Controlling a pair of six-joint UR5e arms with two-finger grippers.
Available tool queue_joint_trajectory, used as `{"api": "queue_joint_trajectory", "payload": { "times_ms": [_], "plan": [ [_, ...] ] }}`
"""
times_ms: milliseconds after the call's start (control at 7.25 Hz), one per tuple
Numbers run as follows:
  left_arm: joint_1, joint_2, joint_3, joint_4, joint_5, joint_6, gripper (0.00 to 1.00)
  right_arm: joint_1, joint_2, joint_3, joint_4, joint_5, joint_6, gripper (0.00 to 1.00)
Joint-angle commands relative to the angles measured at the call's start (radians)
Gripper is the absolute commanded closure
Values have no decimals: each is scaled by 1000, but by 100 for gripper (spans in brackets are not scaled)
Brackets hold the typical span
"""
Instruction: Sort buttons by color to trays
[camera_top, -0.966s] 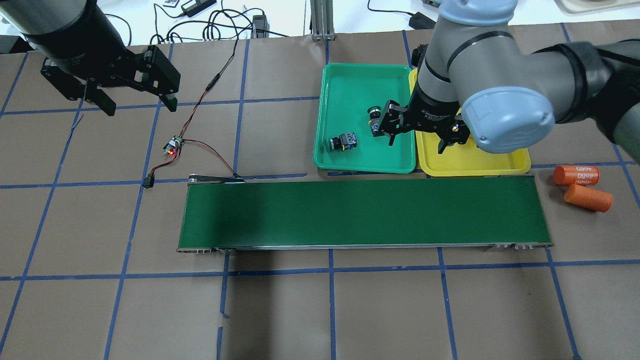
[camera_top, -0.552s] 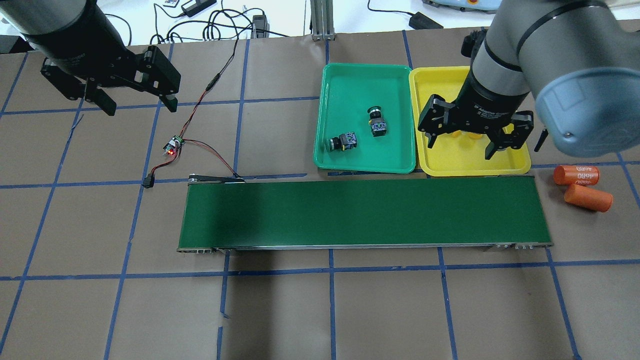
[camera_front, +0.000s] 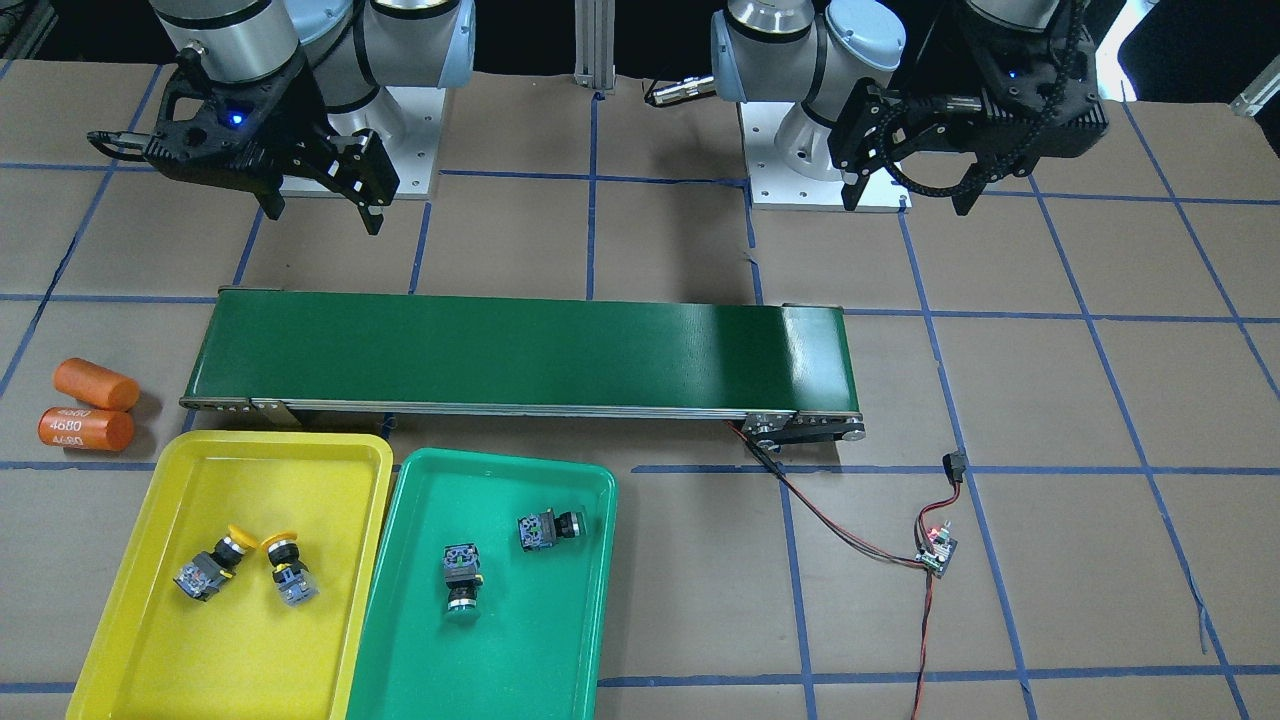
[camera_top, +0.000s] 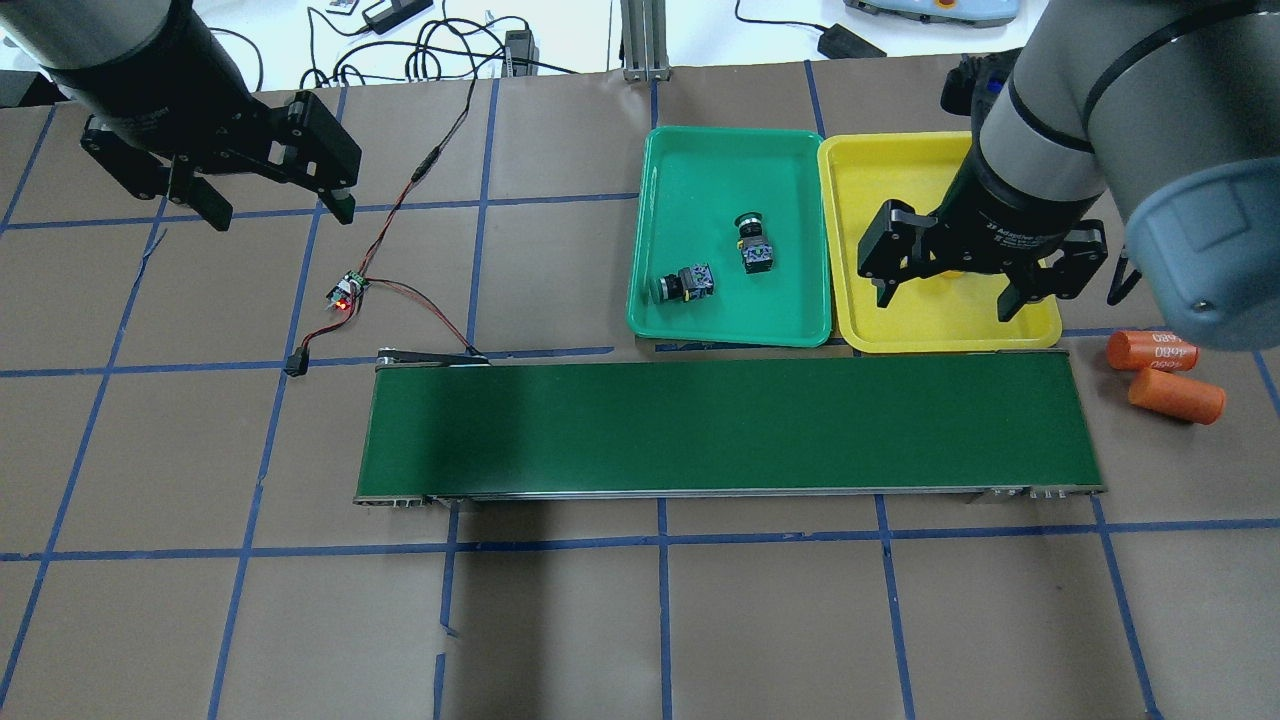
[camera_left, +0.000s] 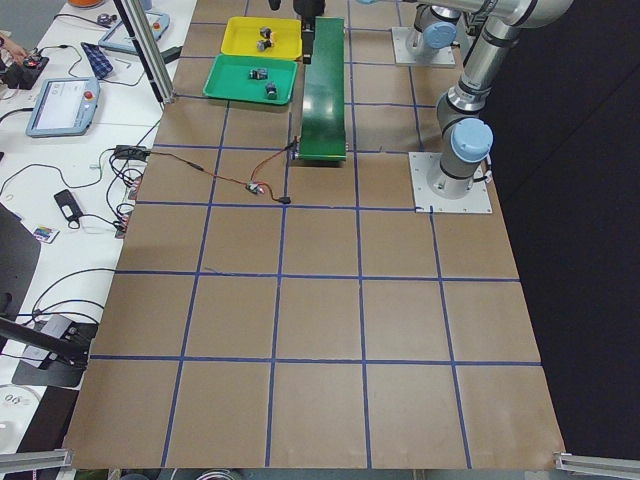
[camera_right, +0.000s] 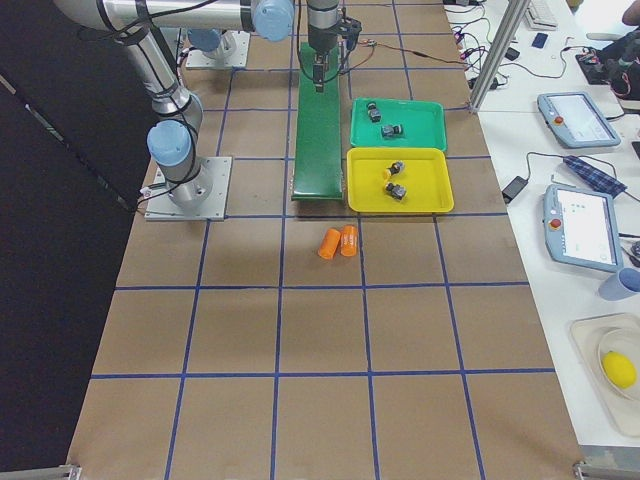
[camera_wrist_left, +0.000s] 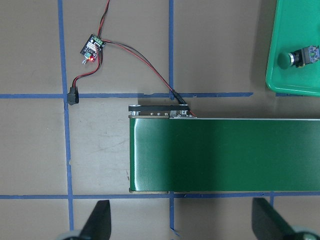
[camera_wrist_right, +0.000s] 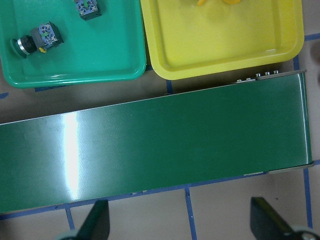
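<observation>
Yellow-capped buttons (camera_front: 288, 572) lie in the yellow tray (camera_front: 300, 470), green-capped buttons (camera_front: 461, 575) in the green tray (camera_front: 520, 650), along the far edge of the table (camera_front: 1050, 400). Left gripper (camera_top: 280, 212) and right gripper (camera_top: 945, 302) hang spread, empty. Buttons likely light, rigid: grasp the squared body, not the round cap.

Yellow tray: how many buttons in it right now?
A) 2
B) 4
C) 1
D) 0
A: the front-facing view shows two yellow-capped buttons lying side by side in the yellow tray, and nothing else in it.
</observation>
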Motion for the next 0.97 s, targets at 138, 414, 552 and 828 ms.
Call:
{"api": "queue_joint_trajectory", "payload": {
  "times_ms": [138,414,552,828],
  "plan": [
    [0,3,0,0,0,0,0,-7,-38,7,3,9,-7,0],
    [0,1,0,0,0,0,0,-5,-44,8,9,-1,-8,0],
    [-2,4,0,0,0,0,0,-7,-45,8,9,-3,-7,0],
    [0,3,-1,0,0,0,0,-5,-73,10,29,-3,-10,0]
  ]
}}
